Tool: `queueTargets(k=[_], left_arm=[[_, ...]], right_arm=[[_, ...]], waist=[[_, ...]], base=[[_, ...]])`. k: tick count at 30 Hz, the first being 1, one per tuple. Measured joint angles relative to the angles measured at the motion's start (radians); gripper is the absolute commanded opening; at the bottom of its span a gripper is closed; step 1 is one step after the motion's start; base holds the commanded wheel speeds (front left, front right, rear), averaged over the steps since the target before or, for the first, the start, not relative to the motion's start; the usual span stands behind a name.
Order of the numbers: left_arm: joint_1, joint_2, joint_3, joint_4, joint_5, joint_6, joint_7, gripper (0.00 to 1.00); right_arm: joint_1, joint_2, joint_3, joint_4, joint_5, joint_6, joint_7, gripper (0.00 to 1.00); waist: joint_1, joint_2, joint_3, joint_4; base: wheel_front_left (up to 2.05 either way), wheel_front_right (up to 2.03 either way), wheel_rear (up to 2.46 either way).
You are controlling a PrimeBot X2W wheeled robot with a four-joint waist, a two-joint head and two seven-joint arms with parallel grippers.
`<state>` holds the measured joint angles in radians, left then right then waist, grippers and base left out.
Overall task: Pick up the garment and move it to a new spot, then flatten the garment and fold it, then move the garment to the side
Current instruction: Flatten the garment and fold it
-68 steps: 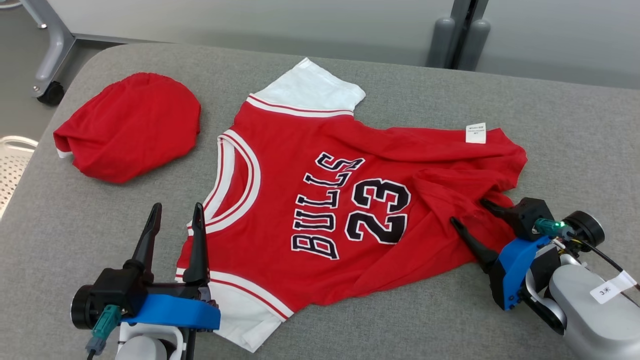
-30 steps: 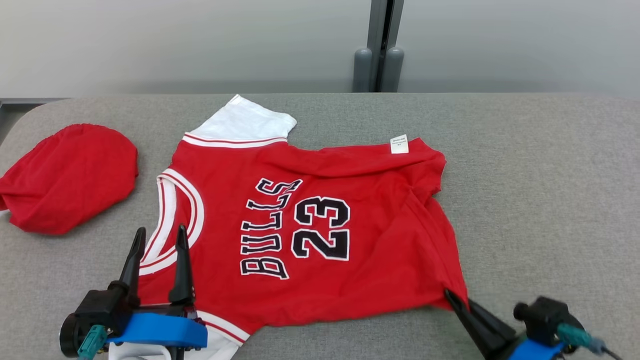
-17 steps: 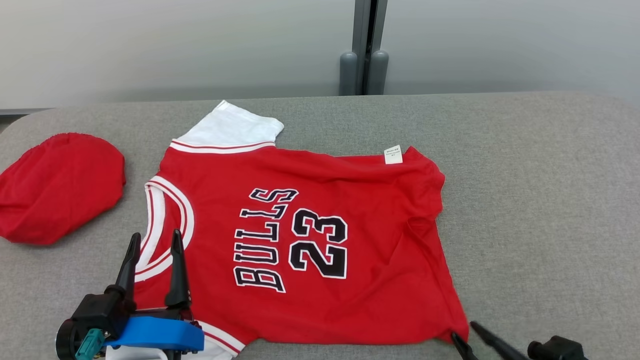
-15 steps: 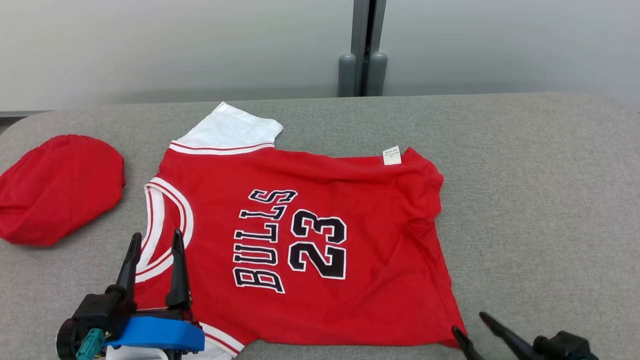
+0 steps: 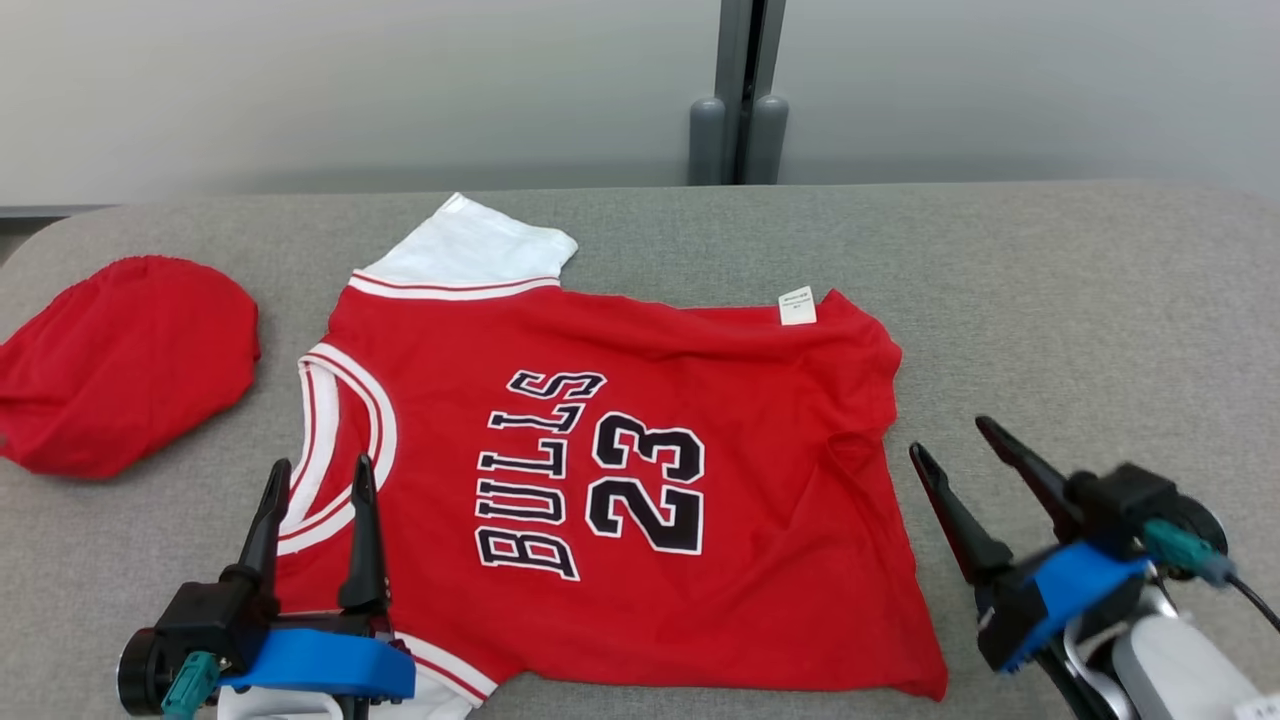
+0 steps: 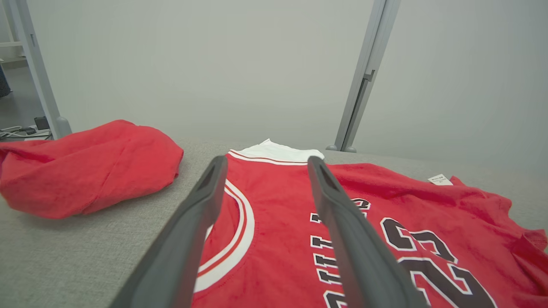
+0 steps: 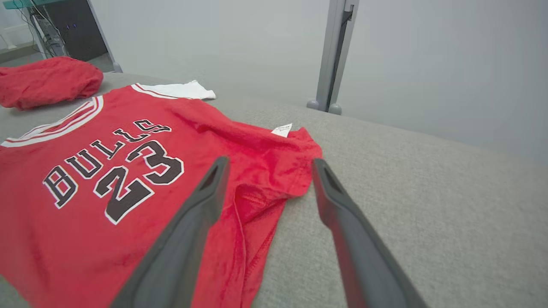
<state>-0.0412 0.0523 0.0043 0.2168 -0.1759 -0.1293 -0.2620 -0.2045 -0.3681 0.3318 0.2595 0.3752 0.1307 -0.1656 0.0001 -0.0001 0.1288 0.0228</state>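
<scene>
1. Jersey (image 5: 620, 480) lay mid-frame on the table (image 5: 1050, 300); left gripper (image 5: 322, 463), wide, hid its near sleeve (image 5: 455, 672) at lower left.
2. Right gripper (image 5: 948, 435), earlier pinching the hem (image 5: 915, 590), stood wide, empty, lower right.

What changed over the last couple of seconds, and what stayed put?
The right gripper pulled the jersey's crumpled lower corner out flat toward the robot, then let go. It now sits open beside the jersey's right edge, off the cloth. The left gripper stayed open over the jersey, and the red bundle did not move.
</scene>
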Motion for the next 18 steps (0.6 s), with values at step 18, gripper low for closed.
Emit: queueTargets(k=[18], left_arm=[[-0.046,0.0,-0.017,0.012,-0.017,0.0,0.0,1.0]], right_arm=[[-0.235,0.171,-0.065,0.487,-0.155,0.0,0.101,1.0]], waist=[[0.0,0.0002,0.063,0.077]], base=[[0.0,0.0,0.0]])
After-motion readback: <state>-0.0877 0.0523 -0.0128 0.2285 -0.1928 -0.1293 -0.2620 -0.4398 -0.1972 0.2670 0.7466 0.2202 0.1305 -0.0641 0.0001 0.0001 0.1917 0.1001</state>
